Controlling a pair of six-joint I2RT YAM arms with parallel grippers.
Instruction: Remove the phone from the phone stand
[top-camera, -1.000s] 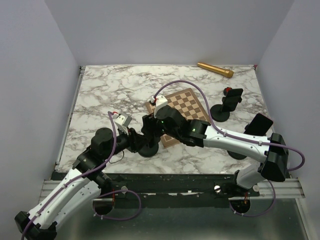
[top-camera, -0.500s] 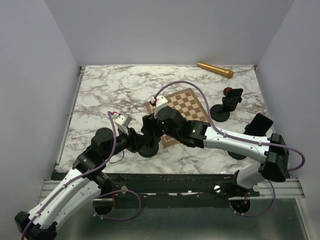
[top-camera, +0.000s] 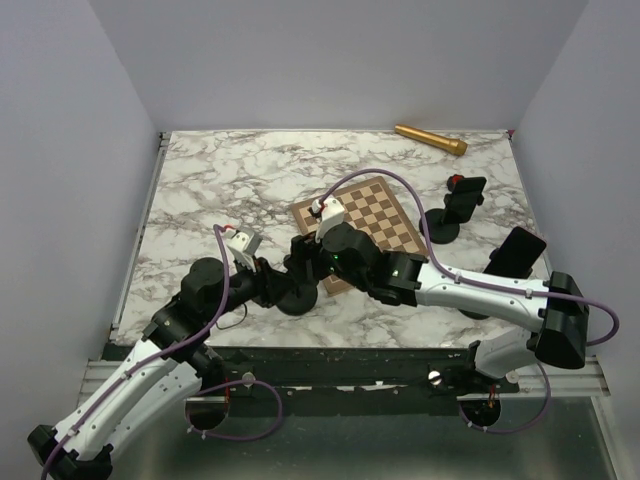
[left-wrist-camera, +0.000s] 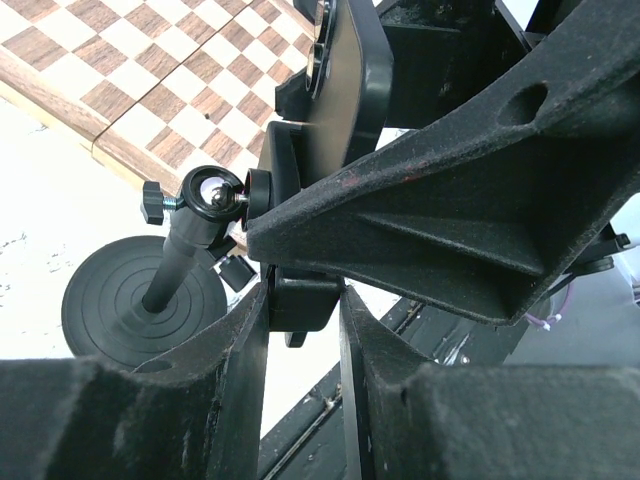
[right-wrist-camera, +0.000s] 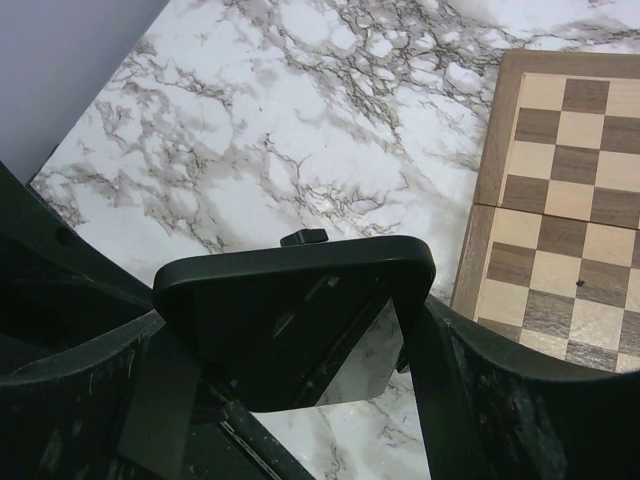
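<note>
Phone (right-wrist-camera: 300, 320): a dark slab, seen edge-on and close to upright in the left wrist view. It sits near the front edge of the worktop (top-camera: 220, 180), a little left of the middle.
Phone's seat: its back lies against the cradle plate. I cannot tell for sure whether the cradle clamps it, as the arms hide the joint.
Phone stand (left-wrist-camera: 130, 300): a round black base flat on the marble, with a slanted stem, a ball joint and a small side knob.
Right gripper (right-wrist-camera: 300, 385): closed on the phone, one finger on each long side.
Right arm: reaches from the front right corner, stretched low and leftward across the front edge, with the wrist over the stand.
Left gripper (left-wrist-camera: 300, 335): fingers pinched on the lower tab of the stand's cradle.
Left arm: rises from the front left corner, elbow bent, forearm pointing right towards the stand.
Chessboard (top-camera: 375, 215): lies flat just behind the stand, turned at an angle.
Second stand (top-camera: 458, 205): near the right edge, carrying a dark device.
Third dark device (top-camera: 517, 250): towards the front right corner.
Gold cylinder (top-camera: 430, 139): lies along the back edge, right of centre.
</note>
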